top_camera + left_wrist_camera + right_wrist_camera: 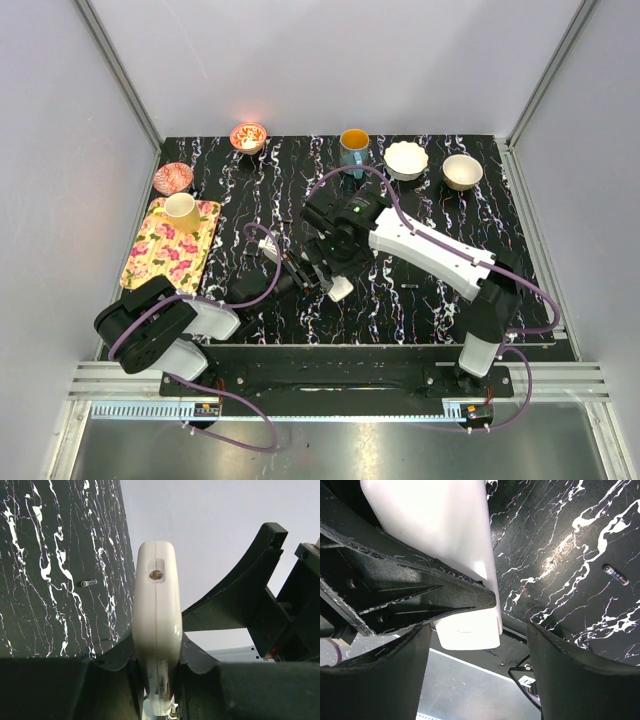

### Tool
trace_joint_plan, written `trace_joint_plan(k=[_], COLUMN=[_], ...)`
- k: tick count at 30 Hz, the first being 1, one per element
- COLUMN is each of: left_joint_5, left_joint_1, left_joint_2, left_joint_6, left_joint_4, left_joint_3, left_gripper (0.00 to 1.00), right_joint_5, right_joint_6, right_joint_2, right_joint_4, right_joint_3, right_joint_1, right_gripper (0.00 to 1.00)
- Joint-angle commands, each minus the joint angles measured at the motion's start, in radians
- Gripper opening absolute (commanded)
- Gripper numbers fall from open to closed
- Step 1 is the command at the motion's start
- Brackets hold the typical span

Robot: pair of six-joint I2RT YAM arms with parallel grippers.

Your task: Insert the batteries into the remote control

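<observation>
— Left gripper (157, 657)?
— Clamped on the small flat white plastic remote control (156, 605), above the black marbled table (50, 580).
— Right gripper (476, 670)?
— Spread wide, close by. Slim dark cylindrical batteries lie on the table.

Setting: robotics lab test cell, viewed from my remote station. Evidence:
- Plain pale grey enclosure walls (330, 60) joined by aluminium corner rails (120, 75).
- Black tabletop with white marble veining (420, 300).
- Slotted aluminium mounting rail (570, 380) along the near edge.
- Exposed purple cables (350, 169).
</observation>
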Motion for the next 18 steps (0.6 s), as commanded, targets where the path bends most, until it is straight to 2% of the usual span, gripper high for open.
trace_joint_plan(k=[1, 4, 12, 15, 18], left_joint_5=[0.013, 0.012, 0.021, 0.053, 0.145], left_joint_1=[-0.007, -0.007, -0.007, 0.012, 0.084], left_joint_2=[-0.002, 0.007, 0.04, 0.035, 0.032], left_joint_6=[-0.016, -0.019, -0.035, -0.053, -0.102], left_joint_4=[0.435, 0.435, 0.435, 0.435, 0.435], left_joint_3=[0.009, 0.009, 0.019, 0.022, 0.037], left_gripper=[0.0, 0.0, 0.0, 0.0, 0.0], right_joint_5=[0.027, -0.004, -0.02, -0.053, -0.18], right_joint_6=[0.021, 0.033, 0.061, 0.104, 0.177], right_joint_2=[-0.059, -0.077, -0.186, -0.313, -0.482], right_joint_4=[0.049, 0.056, 0.145, 0.263, 0.519], right_joint_3=[0.029, 0.048, 0.042, -0.103, -0.328], right_joint_1=[-0.008, -0.01, -0.025, -0.094, -0.2], right_gripper=[0.85, 0.9, 0.94, 0.94, 0.95])
